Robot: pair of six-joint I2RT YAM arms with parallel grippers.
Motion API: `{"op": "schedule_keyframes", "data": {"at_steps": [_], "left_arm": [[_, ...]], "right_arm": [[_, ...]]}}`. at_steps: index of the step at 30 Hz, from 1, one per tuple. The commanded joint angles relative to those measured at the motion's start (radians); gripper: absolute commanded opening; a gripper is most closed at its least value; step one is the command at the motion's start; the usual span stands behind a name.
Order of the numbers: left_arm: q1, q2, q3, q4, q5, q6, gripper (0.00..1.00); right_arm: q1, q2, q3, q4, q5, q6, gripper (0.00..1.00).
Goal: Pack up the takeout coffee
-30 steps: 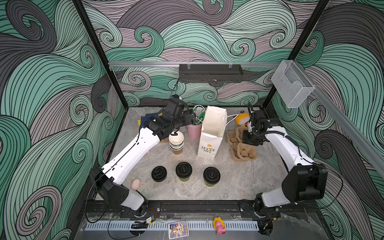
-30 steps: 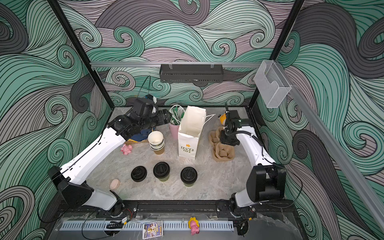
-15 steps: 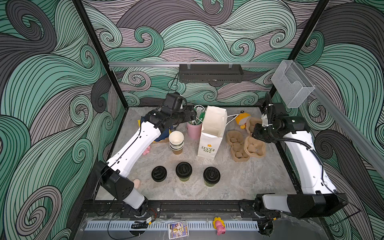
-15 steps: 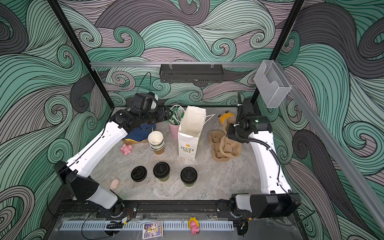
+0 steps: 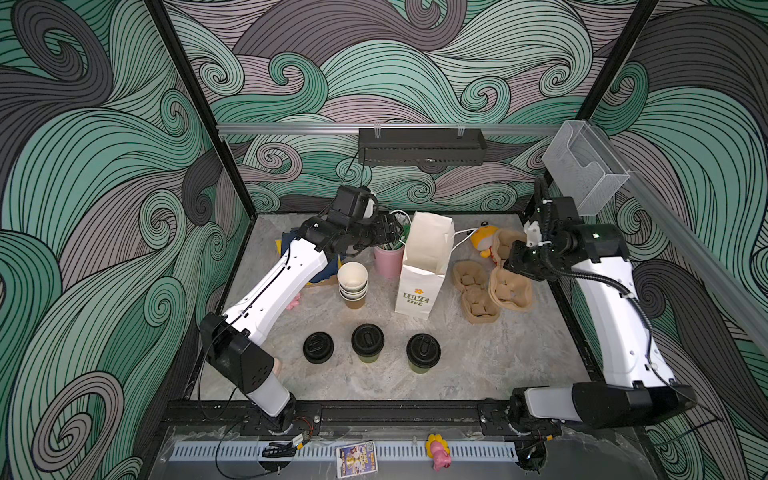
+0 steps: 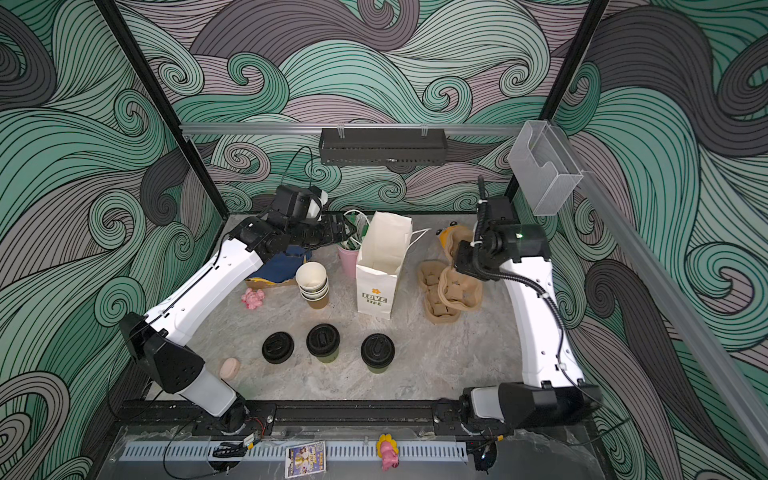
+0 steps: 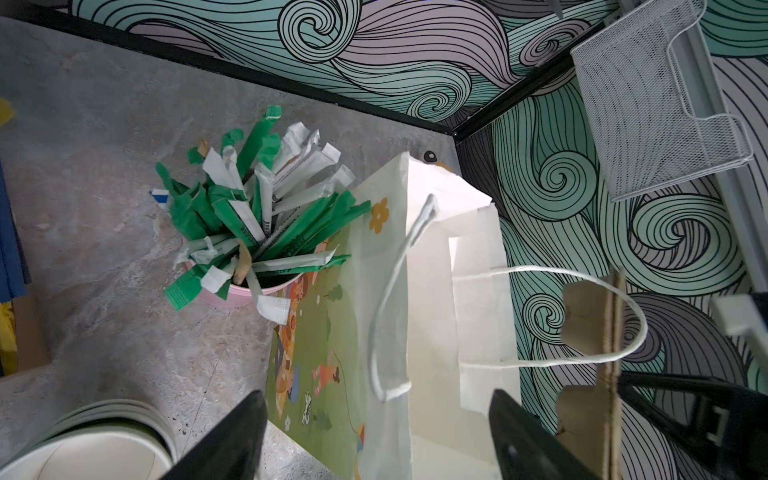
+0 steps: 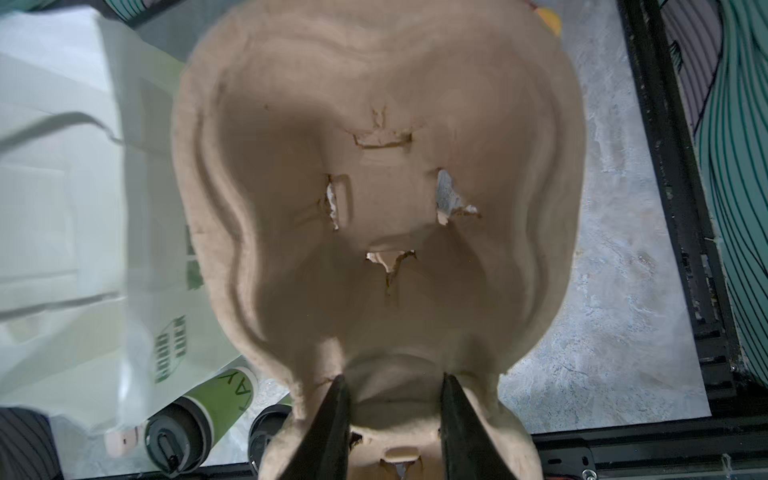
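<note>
Right of centre, the right pincer (image 5: 516, 269) pinches a pulp cup carrier (image 5: 512, 291); upper middle, the left pincer (image 5: 390, 232) gapes beside the paper bag (image 5: 422, 270).

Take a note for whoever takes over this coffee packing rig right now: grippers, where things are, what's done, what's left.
Left gripper: open, empty, by the mouth of the paper bag.
Right gripper: shut on the rim of a pulp cup carrier, beside the bag.
Coffee: both lidded green cups stand at the table's front, with a loose black lid beside them.
Done: cups lidded, bag standing open, carrier gripped.
Left: probably seat both cups in the carrier, then put it in the bag.
</note>
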Motion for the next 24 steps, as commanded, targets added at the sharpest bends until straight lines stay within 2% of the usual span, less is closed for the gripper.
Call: {"op": "schedule_keyframes", "data": {"at_steps": [1,7,12,18,24], "left_arm": [[0.012,-0.031,-0.021,0.027,0.015,0.004,0.86],[0.017,-0.059,-0.057,0.038,-0.003,-0.005,0.86],[0.021,-0.064,-0.064,0.038,-0.008,-0.009,0.86],[0.024,-0.063,-0.062,0.034,-0.009,-0.014,0.86],[0.027,-0.063,-0.065,0.034,-0.018,-0.019,0.86]], "right_arm": [[0.001,0.061,-0.086,0.132,-0.022,-0.071,0.24],[0.005,0.208,-0.155,0.266,-0.05,-0.135,0.24],[0.014,0.317,-0.144,0.316,-0.01,-0.168,0.24],[0.031,0.427,-0.097,0.294,-0.009,-0.2,0.25],[0.052,0.46,-0.101,0.266,0.046,-0.208,0.25]]}}
